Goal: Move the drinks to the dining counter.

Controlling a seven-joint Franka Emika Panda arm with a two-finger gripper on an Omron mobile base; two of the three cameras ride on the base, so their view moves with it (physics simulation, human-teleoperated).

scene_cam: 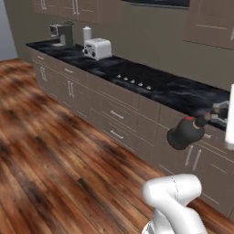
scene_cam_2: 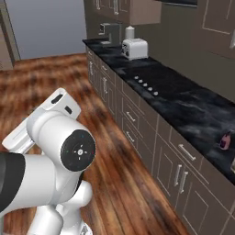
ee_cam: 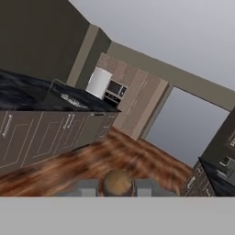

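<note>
Bottle [scene_cam: 185, 132], dark and round-bodied, which your gripper [scene_cam: 208, 117] clamps by the neck, hanging sideways in front of the black worktop [scene_cam: 151, 82]; toaster [scene_cam: 97, 48] far along it.

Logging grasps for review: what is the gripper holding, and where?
The gripper holds the dark round-bodied glass bottle by the top of its narrow neck.

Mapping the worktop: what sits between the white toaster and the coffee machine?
A white canister stands between the toaster and the coffee machine, seen in both base views.
</note>
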